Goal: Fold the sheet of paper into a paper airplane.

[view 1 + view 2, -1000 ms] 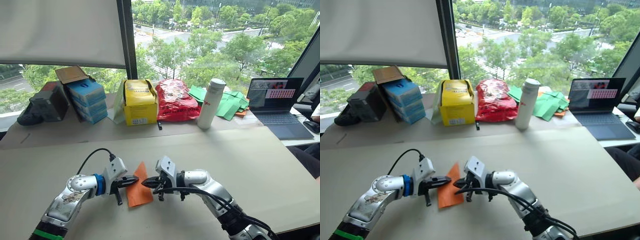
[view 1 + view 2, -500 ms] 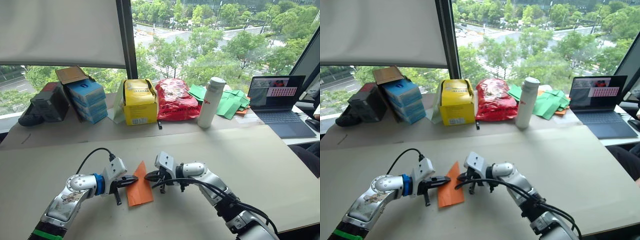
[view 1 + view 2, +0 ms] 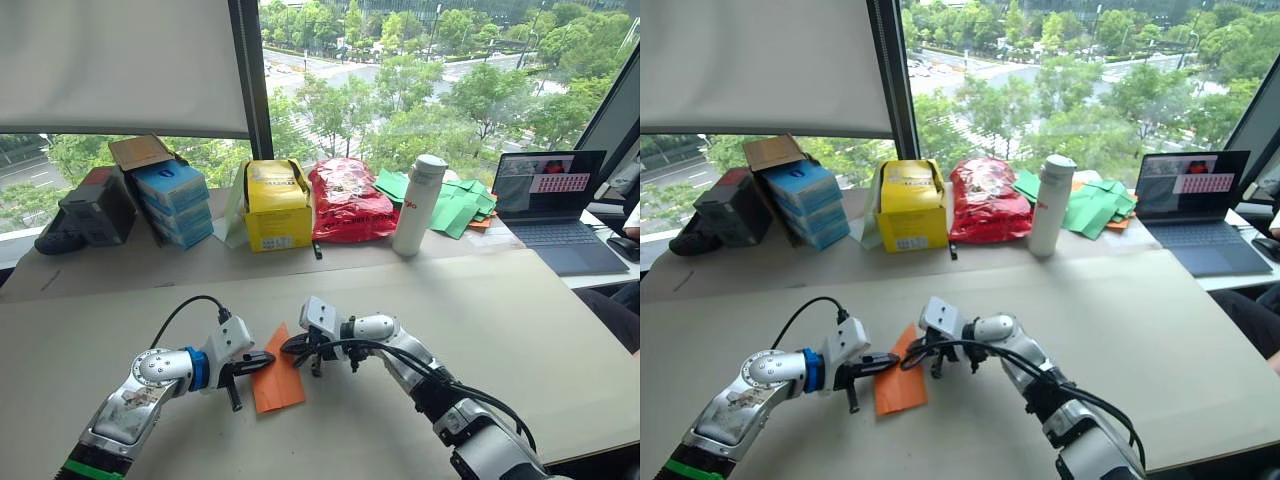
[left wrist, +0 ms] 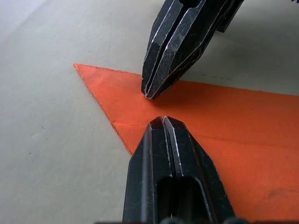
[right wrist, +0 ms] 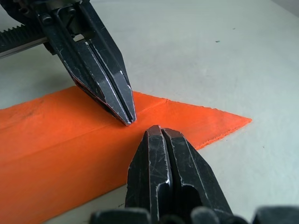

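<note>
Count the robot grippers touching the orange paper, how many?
2: the left gripper and the right gripper, both shut, tips pressing on the sheet of paper near its pointed end.

A broad pale table (image 3: 520, 330) stands before a large window (image 3: 420, 70) with a dark upright frame (image 3: 252, 90). A white roller blind (image 3: 120, 60) covers its upper left pane. Daylight comes in; outside are green trees (image 3: 400, 90) and a road (image 3: 300, 70). A 2nd surface runs under the window.
</note>
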Motion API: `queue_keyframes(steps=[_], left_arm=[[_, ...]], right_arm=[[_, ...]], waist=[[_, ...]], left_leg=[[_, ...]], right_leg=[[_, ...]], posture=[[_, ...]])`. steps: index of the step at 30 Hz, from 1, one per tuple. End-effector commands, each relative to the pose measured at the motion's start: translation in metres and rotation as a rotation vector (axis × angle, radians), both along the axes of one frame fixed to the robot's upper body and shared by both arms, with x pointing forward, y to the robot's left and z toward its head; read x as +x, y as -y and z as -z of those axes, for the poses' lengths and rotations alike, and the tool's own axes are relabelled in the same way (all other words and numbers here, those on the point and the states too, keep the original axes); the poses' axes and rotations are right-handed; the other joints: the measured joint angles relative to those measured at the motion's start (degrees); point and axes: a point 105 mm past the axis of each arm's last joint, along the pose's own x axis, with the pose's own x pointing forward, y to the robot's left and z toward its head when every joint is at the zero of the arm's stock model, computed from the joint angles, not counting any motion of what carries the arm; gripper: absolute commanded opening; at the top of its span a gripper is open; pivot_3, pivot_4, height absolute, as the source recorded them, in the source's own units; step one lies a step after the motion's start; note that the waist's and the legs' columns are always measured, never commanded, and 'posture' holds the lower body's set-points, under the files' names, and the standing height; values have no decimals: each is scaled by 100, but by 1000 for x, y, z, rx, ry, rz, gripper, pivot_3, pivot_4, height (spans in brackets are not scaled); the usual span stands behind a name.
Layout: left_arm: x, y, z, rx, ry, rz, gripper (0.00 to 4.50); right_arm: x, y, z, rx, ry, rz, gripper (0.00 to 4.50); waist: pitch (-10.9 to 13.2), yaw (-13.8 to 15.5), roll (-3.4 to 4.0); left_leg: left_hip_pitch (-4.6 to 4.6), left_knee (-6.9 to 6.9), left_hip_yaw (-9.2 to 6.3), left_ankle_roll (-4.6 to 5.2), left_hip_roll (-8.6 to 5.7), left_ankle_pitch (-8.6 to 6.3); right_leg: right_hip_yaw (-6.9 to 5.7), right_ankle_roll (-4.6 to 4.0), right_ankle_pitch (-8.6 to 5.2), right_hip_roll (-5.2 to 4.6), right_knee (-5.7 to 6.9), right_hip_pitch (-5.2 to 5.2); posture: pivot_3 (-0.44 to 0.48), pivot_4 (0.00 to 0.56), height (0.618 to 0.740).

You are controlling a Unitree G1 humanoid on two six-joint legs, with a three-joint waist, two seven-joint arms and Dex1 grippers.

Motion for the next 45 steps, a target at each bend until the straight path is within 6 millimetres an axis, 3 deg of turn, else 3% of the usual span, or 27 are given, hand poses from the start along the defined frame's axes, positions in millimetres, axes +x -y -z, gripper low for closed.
queue_keyframes(steps=[1,13,17,45], left_arm=[[-12,-6,23,56,-93,-4,44],[-14,-7,23,58,-93,-13,44],[-15,-8,23,60,-93,-17,44],[-12,-10,23,72,-92,-21,44]], right_arm=[[9,3,4,-27,7,22,0],[30,-10,-6,-20,39,32,0],[29,-13,-8,-13,45,5,0],[-55,24,18,-83,-65,-145,0]], waist=[[-1,-1,1],[-1,-18,4],[-1,-19,4],[-4,12,8]], left_leg=[[0,0,1,0,0,0],[5,-8,7,0,-1,0],[5,-9,7,0,-1,0],[7,-14,11,6,-1,-5]], right_leg=[[0,0,0,0,0,0],[16,-1,1,5,4,-6],[18,-2,1,6,5,-8],[42,2,-1,5,-5,0]], posture=[[0,150,738],[0,150,738],[0,150,738],[0,150,738]])
